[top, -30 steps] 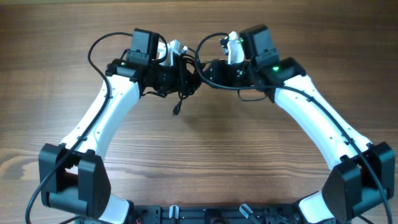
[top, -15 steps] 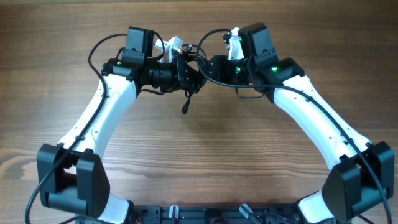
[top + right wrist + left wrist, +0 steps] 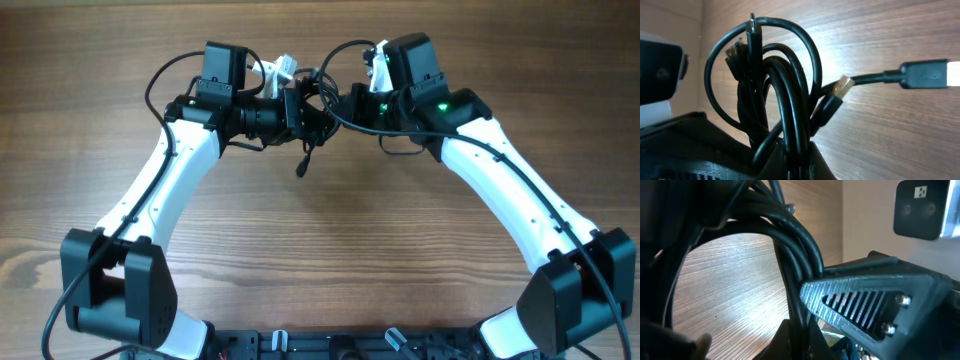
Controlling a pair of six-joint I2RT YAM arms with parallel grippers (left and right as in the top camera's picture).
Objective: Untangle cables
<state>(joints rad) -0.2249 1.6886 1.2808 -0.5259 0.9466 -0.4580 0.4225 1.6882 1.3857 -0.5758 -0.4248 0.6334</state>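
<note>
Left gripper clamped shut on the cables — right gripper pinching the same bundle from the opposite side. The claws nearly meet above the far part of the table, coils bunched between them — one plug end dangling below.

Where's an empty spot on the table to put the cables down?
The wide bare wood between the left arm and right arm, under the dangling cables, is free. So is the table outside each arm. Crowded: the top middle, where the left tool and right tool both clamp the cables.
</note>
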